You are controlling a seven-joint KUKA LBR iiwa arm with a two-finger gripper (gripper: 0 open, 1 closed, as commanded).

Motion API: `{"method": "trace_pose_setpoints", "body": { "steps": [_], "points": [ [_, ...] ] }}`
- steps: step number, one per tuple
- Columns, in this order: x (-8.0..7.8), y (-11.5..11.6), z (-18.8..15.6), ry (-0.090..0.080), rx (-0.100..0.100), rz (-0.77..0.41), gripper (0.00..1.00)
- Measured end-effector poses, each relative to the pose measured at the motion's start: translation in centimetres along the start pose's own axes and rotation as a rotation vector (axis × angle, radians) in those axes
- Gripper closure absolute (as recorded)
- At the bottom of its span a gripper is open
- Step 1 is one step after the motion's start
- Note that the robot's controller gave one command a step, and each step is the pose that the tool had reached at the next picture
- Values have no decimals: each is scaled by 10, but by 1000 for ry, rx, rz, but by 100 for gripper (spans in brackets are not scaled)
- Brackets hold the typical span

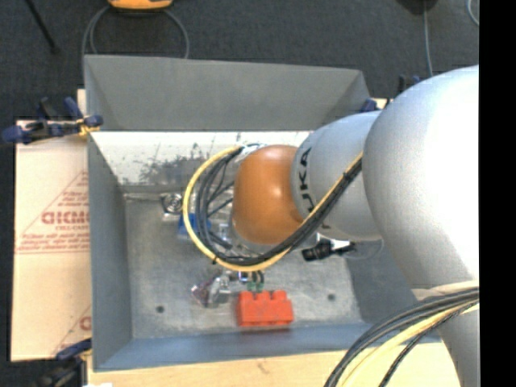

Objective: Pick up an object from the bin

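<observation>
My gripper [216,288] reaches down from under the arm's orange cover into the front middle of the bin, its tip close to the floor. A red block with studs on top [264,308] lies just to its right, near the bin's front wall, and seems to be apart from the gripper. A small silver metal piece [170,205] rests at the back left of the floor. Something blue [203,230] lies under the cable loops, mostly hidden.
The arm, with its orange cover and looped yellow and black cables, hangs over the bin's middle and right and hides the floor beneath. Bare grey floor shows at the left and front left.
</observation>
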State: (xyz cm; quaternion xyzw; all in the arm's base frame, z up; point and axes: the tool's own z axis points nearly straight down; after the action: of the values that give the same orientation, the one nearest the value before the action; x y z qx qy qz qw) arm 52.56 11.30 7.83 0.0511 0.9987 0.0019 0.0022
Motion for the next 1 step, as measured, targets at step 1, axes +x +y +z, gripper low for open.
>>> {"method": "trace_pose_setpoints", "body": {
  "steps": [1],
  "points": [
    [0,1,-3,8,1,1,100]
  ]
}}
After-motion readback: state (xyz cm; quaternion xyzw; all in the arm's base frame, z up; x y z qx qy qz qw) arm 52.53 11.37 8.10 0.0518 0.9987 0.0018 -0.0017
